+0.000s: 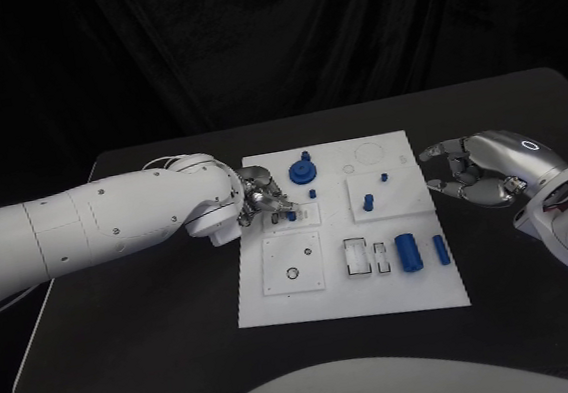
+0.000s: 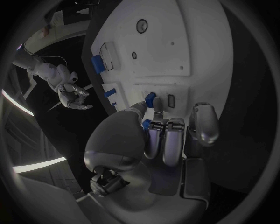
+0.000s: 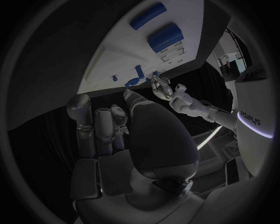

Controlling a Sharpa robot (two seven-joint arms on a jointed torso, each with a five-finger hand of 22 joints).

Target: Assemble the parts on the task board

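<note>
The white task board (image 1: 351, 292) lies mid-table. My left hand (image 1: 258, 200) hangs over its left edge, thumb and a finger pinching a small blue part (image 2: 150, 99) just above the board (image 2: 175, 42). A blue gear-like part (image 1: 302, 168) stands just behind that hand. Short blue pegs (image 1: 368, 204) stand in the board's middle. A thick blue cylinder (image 1: 407, 250) and a slimmer one (image 1: 441, 250) lie at the near right. Off the board's right edge my right hand (image 1: 471, 172) hovers with fingers loosely curved and apart, holding nothing; its palm (image 3: 116, 135) faces the board (image 3: 116, 60).
Black-outlined slots (image 1: 358, 256) and a small ring hole (image 1: 292, 274) mark the board's near half. Bare black tabletop (image 1: 129, 322) surrounds the board, with the table's edges close at the near left and far right.
</note>
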